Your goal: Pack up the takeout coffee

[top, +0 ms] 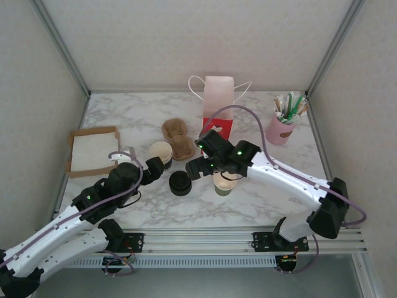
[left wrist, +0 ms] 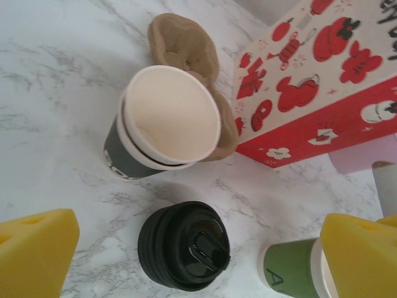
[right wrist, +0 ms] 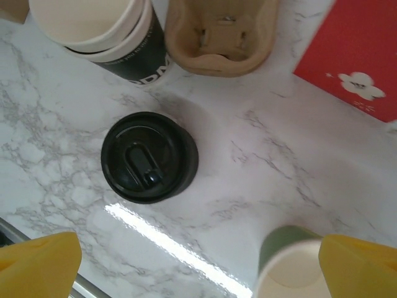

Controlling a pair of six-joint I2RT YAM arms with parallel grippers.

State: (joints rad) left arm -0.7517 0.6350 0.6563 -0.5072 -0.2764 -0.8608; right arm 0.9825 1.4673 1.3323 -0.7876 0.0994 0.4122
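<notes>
**Both jaws spread wide, gripping nothing**

Top external: the left gripper (top: 153, 167) and right gripper (top: 197, 166) flank a black lid (top: 180, 183). The olive-green takeout coffee cup (top: 223, 185), its top open, stands just behind the right jaws, under that arm.

Left wrist: the lid lies between the parted jaws, and the cup is beside the finger on that view's right.

Right wrist: the jaws are released. The lid lies ahead of the gap, and the cup is against the finger on that view's right.
</notes>
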